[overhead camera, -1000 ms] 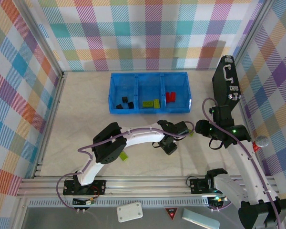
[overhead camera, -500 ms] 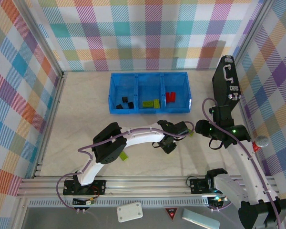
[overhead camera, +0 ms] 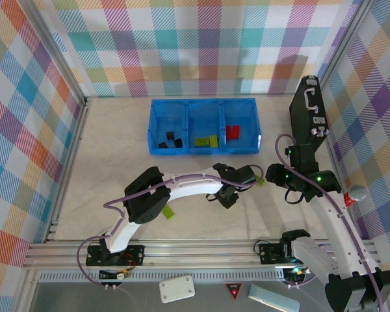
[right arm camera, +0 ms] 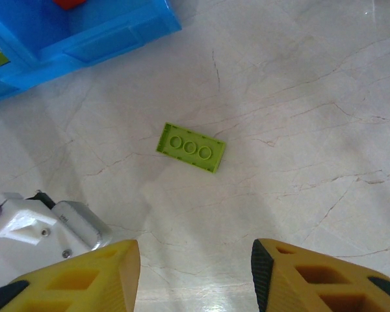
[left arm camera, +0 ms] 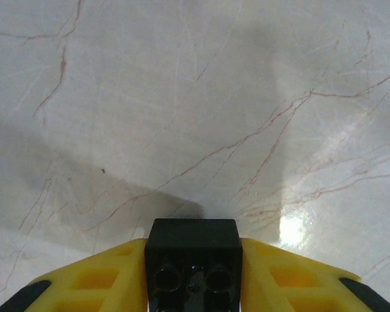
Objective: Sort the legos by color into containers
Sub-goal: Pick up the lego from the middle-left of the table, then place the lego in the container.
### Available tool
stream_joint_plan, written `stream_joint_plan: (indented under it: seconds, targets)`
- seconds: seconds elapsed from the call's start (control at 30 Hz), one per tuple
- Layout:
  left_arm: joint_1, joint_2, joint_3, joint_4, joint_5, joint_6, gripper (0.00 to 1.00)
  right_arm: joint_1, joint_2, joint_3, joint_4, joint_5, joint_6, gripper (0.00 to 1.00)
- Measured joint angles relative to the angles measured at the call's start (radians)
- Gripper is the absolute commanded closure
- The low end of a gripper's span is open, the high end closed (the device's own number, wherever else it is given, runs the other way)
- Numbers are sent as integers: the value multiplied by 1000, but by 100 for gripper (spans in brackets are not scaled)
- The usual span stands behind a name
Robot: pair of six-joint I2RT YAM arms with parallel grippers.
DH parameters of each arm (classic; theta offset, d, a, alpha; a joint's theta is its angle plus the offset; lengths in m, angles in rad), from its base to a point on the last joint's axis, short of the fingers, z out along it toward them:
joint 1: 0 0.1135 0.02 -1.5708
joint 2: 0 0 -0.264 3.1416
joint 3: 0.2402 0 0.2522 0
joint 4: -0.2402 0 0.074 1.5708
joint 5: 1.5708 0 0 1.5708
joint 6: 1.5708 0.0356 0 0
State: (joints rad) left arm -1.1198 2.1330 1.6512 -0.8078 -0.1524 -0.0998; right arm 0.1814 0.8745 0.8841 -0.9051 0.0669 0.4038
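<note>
Closest to the arm bases, a lime-green lego (overhead camera: pixel 169 212) lies on the marbled bench (overhead camera: pixel 110 169), just beside the elbow of the left arm. A little farther in, near the middle of the bench, the left end effector (left arm camera: pixel 194 276) is clamped on a black lego (left arm camera: pixel 194 257). From the left wrist view, the yellow fingers (left arm camera: pixel 266 273) press against both sides of the brick, whose two round sockets face the camera. Bare bench and a shadow lie just beyond it, and I cannot tell whether the brick touches the surface. To the right, the right end effector (right arm camera: pixel 195 279) hovers with its jaws apart and nothing between them but bench. Just beyond its fingertips, and just right of the left arm's wrist, a second lime-green lego (right arm camera: pixel 190 147) lies flat and alone. It is turned a bit askew and has three round marks in a row on its upper face. Farther still, toward the back wall, sits the blue bin (overhead camera: pixel 203 151) with its three compartments side by side. The left one holds the black legos (overhead camera: pixel 169 140), the middle one the lime-green legos (overhead camera: pixel 206 140), and the right one the red legos (overhead camera: pixel 232 132). The bin's near right corner is near the loose second brick but apart from it. At the far right, a black case (overhead camera: pixel 310 114) with a handle lies along the checked wall.
</note>
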Motion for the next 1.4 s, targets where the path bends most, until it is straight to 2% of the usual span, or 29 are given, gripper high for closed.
stream_joint_plan:
  seconds: [0.27,0.67,1.13,1.4]
  targets:
    - [84,-133,-64,1,-19,-20,64,0,8,0,0,-6,0,49]
    - [346,-286,-108,-19,-70,-73,63,0,14,0,0,-13,0,50]
    - [591,-284,-39,-92,-151,-93,62,0,14,0,0,-15,0,50]
    - [668,-174,97,-101,-181,-94,62,0,7,0,0,-15,0,50]
